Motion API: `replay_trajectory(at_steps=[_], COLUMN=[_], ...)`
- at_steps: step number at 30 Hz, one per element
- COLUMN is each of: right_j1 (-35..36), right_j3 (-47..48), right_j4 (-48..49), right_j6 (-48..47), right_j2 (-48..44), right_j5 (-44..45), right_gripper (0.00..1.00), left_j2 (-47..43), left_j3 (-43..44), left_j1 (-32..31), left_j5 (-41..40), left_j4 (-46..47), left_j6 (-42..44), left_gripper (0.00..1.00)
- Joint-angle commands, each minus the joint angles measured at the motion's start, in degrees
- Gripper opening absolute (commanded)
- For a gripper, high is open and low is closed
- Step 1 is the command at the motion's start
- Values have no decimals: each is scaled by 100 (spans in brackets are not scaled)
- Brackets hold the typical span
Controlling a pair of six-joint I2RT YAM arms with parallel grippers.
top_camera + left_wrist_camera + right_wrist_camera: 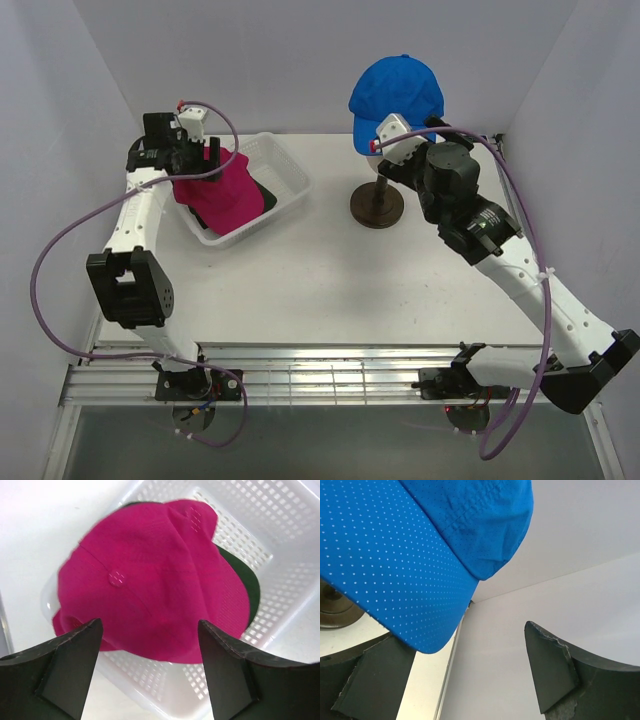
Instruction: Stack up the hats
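Observation:
A magenta pink hat (222,195) lies in the white mesh basket (287,165) on top of a dark green hat (246,590), of which only an edge shows. My left gripper (196,160) hovers just above the pink hat (150,575), open (150,667) and empty. A blue hat (396,92) sits on top of the stand (377,205) and hides the mannequin head. My right gripper (398,140) is open (470,675) beside the blue hat's brim (395,555), which overhangs one finger (375,680).
The basket stands at the back left, its wall (280,535) close to my left fingers. The stand's dark round base (332,607) sits at the back centre. White enclosure walls rise close behind and to the right of the blue hat.

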Motion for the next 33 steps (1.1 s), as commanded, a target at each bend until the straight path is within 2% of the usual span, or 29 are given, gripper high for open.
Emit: replay_trajectory(at_steps=[1,3,9,18,19,20,23,26,33], right_j1=[53,70,106,176,185,194,220,237,352], right_j3=[26,0,-35,-9,8,17,9,-9,184], right_j4=[-110,-163,-321,-391,-409,-418,-418,-444,-638], right_j6=[262,351,456,544,561,579,579,605,649], right_j2=[-206,-250,-417,-514,-523,-531,-575,-611,-646], right_j5=[-25,-25,-7,-43,-43,-51,-78,-52,36], right_gripper=[90,90,91,92,92,92,92,92,92], left_j2=[198,470,560,929,920,894,868,929,500], left_j3=[548,698,848,760,760,751,681,646,856], left_j1=[79,150,273,440,440,440,449,449,449], left_j5=[-507,-622,-526,-262,-236,-149,27,72,598], left_j4=[62,-8,106,62,62,53,45,36,-52], left_j6=[227,227,253,121,113,104,86,69,-204], left_gripper=[86,84,80,44,39,30,21,0,0])
